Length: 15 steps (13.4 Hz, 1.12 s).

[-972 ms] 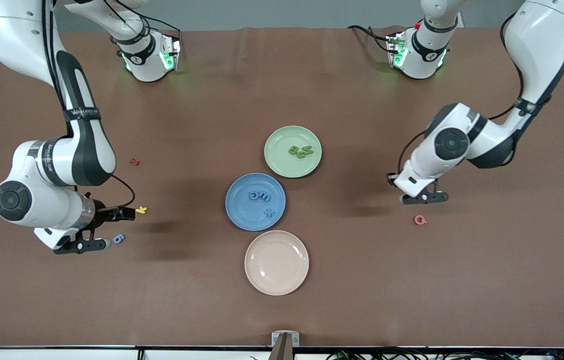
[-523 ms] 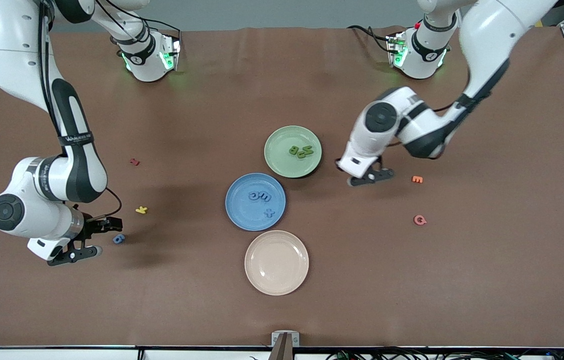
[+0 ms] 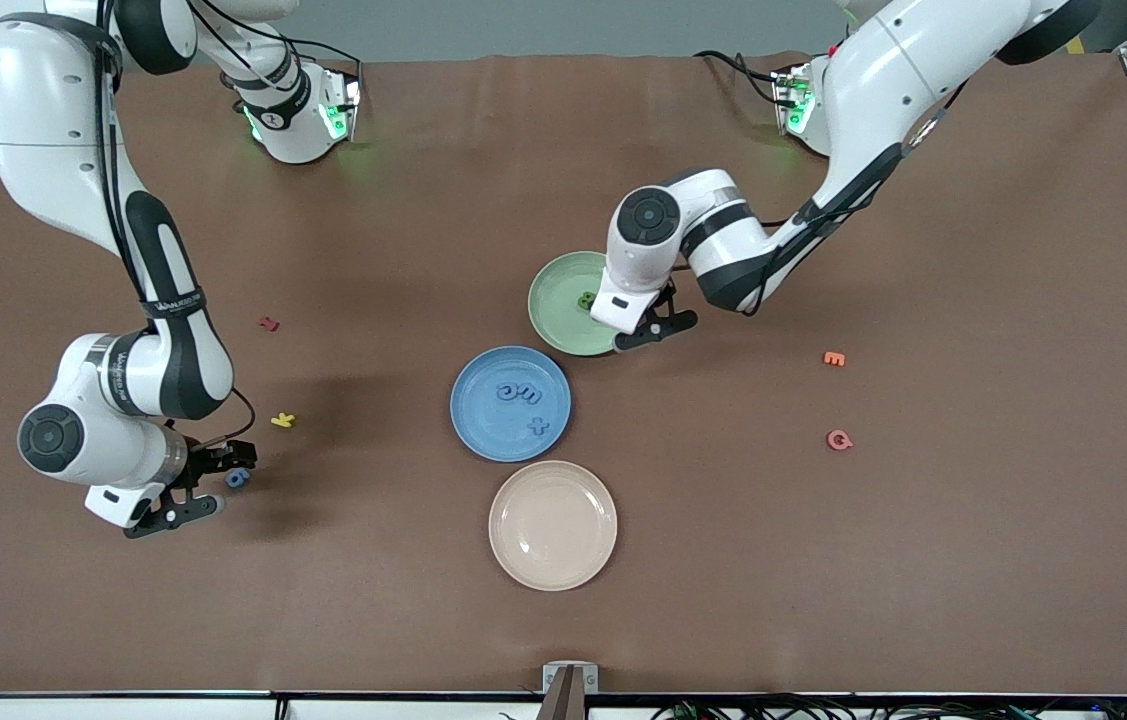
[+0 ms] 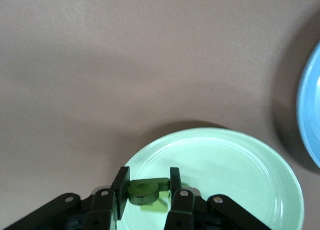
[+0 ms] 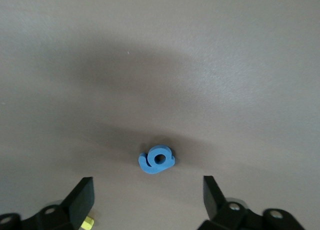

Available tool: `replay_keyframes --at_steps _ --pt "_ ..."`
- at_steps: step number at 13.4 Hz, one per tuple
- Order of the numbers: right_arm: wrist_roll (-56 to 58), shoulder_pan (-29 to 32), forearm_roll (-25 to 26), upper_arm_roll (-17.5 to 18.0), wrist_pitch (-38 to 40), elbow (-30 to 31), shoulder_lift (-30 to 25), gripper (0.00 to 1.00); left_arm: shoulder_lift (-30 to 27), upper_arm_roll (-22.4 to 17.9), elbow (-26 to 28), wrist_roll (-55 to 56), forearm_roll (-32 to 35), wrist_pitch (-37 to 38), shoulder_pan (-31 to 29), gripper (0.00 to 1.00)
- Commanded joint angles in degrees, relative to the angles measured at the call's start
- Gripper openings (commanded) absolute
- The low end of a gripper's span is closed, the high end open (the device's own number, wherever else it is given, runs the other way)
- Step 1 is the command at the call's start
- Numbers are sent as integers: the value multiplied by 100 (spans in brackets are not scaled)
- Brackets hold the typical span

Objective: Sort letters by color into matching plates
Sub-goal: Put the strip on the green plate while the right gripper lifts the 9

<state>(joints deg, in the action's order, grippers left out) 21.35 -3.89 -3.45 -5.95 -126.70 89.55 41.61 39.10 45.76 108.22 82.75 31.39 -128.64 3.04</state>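
The pale green plate holds a green letter; my left arm covers its end toward the left arm. My left gripper hangs over that plate's rim, shut on a green letter above the green plate. The blue plate carries blue letters c and m and a plus. A blue 6 lies on the table toward the right arm's end. My right gripper stands open just beside it. In the right wrist view the 6 lies a little ahead of the gap between the fingers.
A beige plate sits nearer the front camera than the blue plate. A yellow letter and a red one lie near the right gripper. Orange and pink letters lie toward the left arm's end.
My left arm swung from its end of the table to the green plate, carrying the green letter. My right gripper shifted slightly around the blue 6.
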Motion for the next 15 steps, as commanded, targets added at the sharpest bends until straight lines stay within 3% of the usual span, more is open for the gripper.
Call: replay_keyframes --at_steps 1,5,7,8,9,10,15 --pt "97 107 64 94 -39 -69 110 83 290 -295 -459 171 -54 76 389 19" --pt "97 107 64 94 -345 -78 311 79 379 -296 -583 365 -54 76 531 17" --pt "167 107 55 94 -373 -78 339 79 484 -313 -670 408 -62 50 636 23" --pt "176 99 64 94 -373 -78 365 77 528 -313 -714 566 -54 50 662 43" --pt "177 107 55 94 -382 -86 391 75 520 -313 -715 828 -54 50 697 84" --pt "185 107 55 94 -373 -87 391 73 494 -313 -750 1031 -54 50 689 99" --pt "177 107 29 94 -382 -87 400 56 266 -331 -1347 806 191 531 260 100"
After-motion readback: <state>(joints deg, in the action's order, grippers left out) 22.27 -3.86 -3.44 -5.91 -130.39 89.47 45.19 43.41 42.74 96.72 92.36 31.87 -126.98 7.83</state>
